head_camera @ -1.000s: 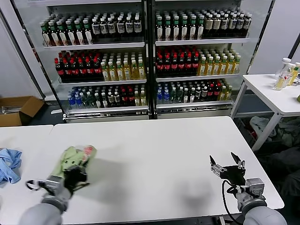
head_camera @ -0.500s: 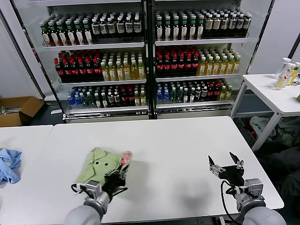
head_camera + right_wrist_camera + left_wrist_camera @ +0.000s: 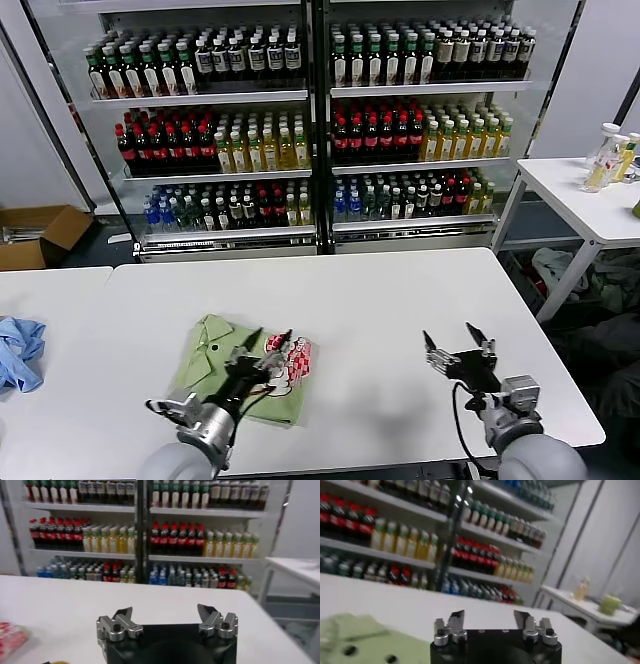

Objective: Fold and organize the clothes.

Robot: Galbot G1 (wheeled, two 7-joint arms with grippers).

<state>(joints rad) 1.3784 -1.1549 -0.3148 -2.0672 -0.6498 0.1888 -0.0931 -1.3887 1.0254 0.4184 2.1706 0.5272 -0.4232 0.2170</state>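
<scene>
We see the light green shirt (image 3: 243, 366) lying folded on the white table (image 3: 380, 300), left of centre toward the near edge, collar and small dark buttons on its left part, the red-and-white printed graphic (image 3: 288, 358) at its right end. Our left gripper (image 3: 266, 345) is well above the table, in front of the shirt in the head view, fingers spread apart with nothing between them; the left wrist view shows the same gap, with a strip of green fabric (image 3: 360, 642) beside the gripper body (image 3: 492, 621). Our right gripper (image 3: 456, 341) sits over bare table at the near right, well apart from the shirt, fingers wide and holding nothing, same in the right wrist view (image 3: 167, 615). A light blue cloth (image 3: 20, 352) lies on the neighbouring table at far left. Bottle shelves (image 3: 310, 120) stand behind the table.
</scene>
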